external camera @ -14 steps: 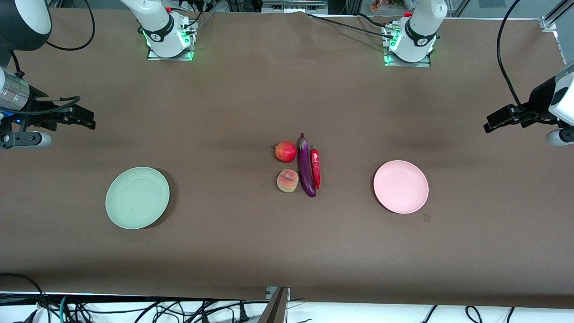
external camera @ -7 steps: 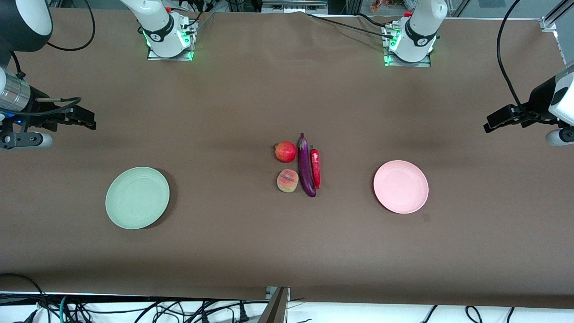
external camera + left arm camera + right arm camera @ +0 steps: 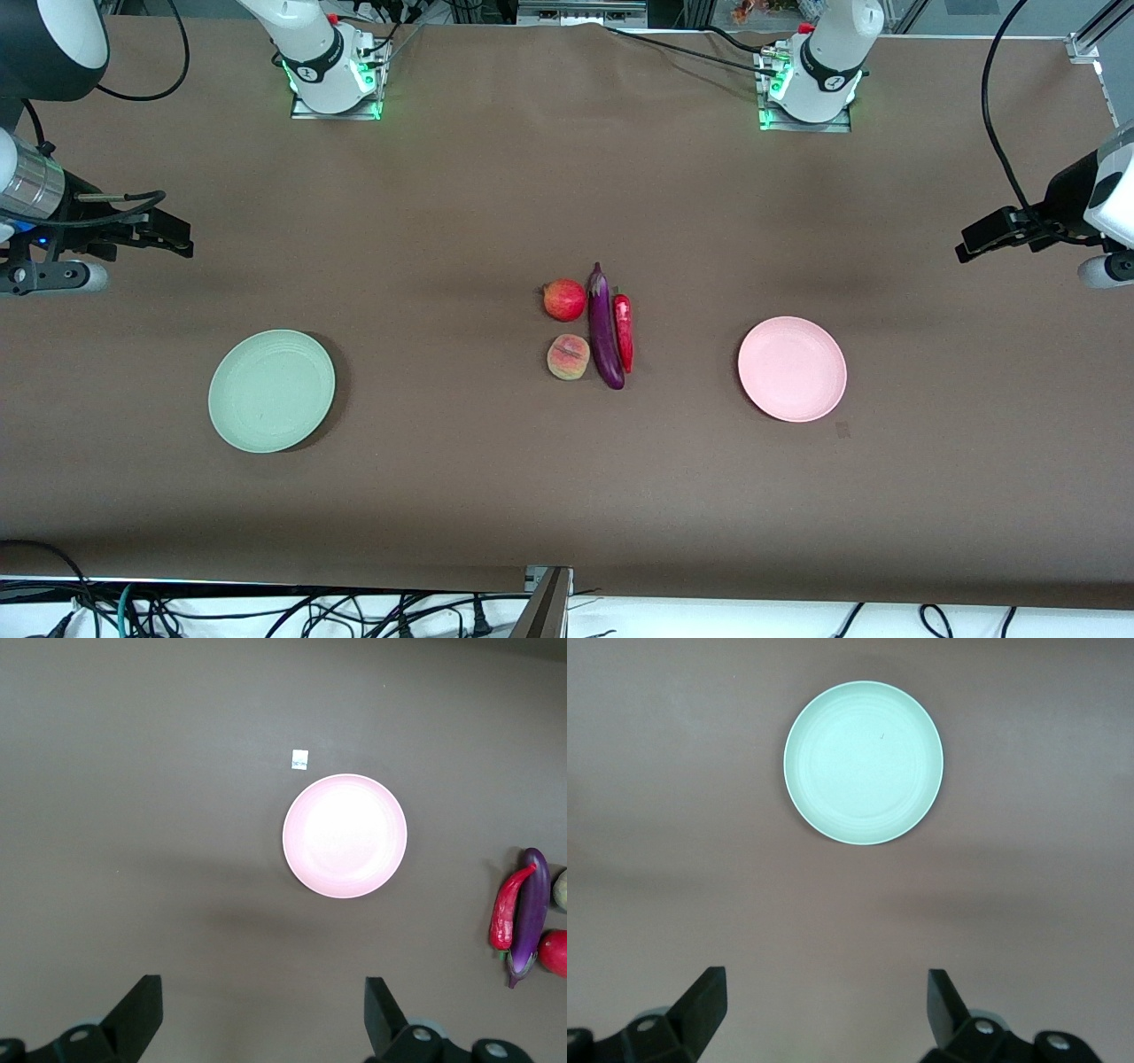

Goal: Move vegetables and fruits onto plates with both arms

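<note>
While both hands hang spread and empty above the counter, the left hand is over bare cloth near the pink plate, and the right hand near the green plate. Well apart from both lie apple, peach, eggplant and chili, midway between the plates.

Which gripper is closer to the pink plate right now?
Left. The left gripper hangs open over bare table at its own end, by the pink plate; the right gripper, open, is up at the other end.
</note>
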`<move>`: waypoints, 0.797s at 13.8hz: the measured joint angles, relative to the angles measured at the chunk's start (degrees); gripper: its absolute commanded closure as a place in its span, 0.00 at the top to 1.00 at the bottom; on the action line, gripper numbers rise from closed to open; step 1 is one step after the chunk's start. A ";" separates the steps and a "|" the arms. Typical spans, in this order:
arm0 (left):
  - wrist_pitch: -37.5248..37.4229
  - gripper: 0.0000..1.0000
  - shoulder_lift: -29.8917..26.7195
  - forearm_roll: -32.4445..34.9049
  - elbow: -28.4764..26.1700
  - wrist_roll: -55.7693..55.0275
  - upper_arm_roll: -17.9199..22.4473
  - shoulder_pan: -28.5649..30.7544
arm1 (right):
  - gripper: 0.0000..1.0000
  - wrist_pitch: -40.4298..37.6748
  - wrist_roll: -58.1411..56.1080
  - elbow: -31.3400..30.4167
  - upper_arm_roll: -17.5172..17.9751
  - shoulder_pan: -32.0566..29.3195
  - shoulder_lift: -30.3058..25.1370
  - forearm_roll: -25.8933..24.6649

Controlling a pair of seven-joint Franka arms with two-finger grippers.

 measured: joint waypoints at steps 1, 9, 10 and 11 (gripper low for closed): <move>0.00 1.00 0.00 0.00 0.00 0.00 0.00 0.00 | 1.00 0.12 0.00 0.00 0.00 0.00 0.00 0.00; 0.00 1.00 0.00 0.04 0.00 0.07 -1.66 -0.25 | 1.00 0.25 -0.04 -0.01 0.07 0.21 0.35 0.00; 0.00 1.00 0.00 0.07 0.00 0.07 -1.66 -0.25 | 1.00 0.26 -0.04 -0.04 0.08 0.23 0.78 0.05; 0.00 1.00 0.00 0.09 0.00 0.07 -1.66 -0.25 | 1.00 0.32 -0.04 -0.04 0.08 0.24 1.39 0.24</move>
